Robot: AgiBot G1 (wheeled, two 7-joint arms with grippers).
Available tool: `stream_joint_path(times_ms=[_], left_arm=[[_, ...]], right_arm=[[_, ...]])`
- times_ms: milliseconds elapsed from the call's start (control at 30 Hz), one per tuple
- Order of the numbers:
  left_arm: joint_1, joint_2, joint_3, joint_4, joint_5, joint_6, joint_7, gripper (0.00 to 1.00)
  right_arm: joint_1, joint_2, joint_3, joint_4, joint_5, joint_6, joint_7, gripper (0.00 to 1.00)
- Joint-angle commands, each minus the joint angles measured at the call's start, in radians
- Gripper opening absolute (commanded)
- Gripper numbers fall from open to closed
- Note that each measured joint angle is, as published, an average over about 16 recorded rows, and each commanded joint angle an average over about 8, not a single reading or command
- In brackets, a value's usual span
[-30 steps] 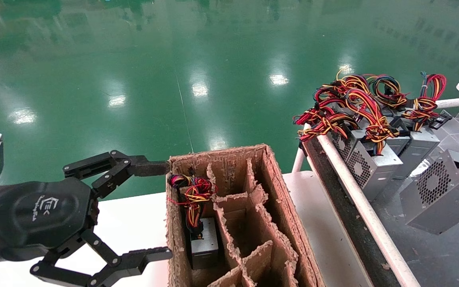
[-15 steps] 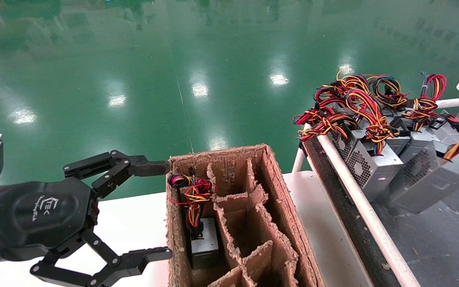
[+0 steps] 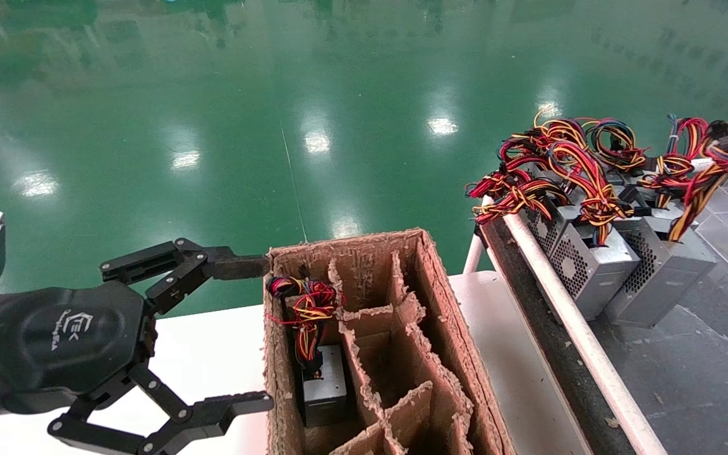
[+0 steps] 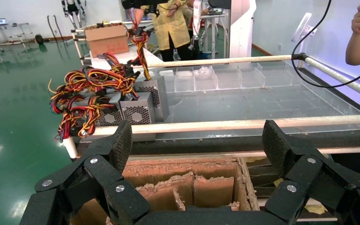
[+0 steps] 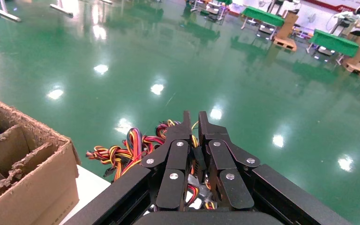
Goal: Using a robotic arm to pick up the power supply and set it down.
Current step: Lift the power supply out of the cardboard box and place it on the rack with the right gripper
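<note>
My left gripper (image 3: pixel 247 335) hangs wide apart beside the cardboard box (image 3: pixel 446 316), idle. Farther off, right gripper (image 5: pixel 193 123) pinched on wires, power supply (image 3: pixel 661 272) down on the belt w/ the others. Placing step, I reckon; next: let go, lift clear w/o snagging.

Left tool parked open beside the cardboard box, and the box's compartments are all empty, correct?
Not quite. The left tool is open beside the cardboard box, but one compartment holds a power supply with its wires, as the head view shows.

Glossy green floor (image 3: pixel 313 95), light reflections
</note>
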Motion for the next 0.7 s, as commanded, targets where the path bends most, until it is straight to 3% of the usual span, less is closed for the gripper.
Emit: stream_joint_path(times_ms=[33,567,600,700], left_arm=[[0.000,0.000,0.000,0.000,0.000,0.000,0.000,1.00],[0.000,0.000,0.000,0.000,0.000,0.000,0.000,1.00],[0.000,0.000,0.000,0.000,0.000,0.000,0.000,1.00],[0.000,0.000,0.000,0.000,0.000,0.000,0.000,1.00]], right_arm=[[0.017,-0.017,-0.007,-0.023,-0.012,0.000,-0.014,0.00],[0.087,-0.083,-0.038,-0.160,-0.059,-0.018,-0.096,0.00],[0.090,-0.085,-0.039,-0.165,-0.060,-0.020,-0.100,0.05],[0.098,-0.091,-0.043,-0.181,-0.066,-0.024,-0.109,0.42]])
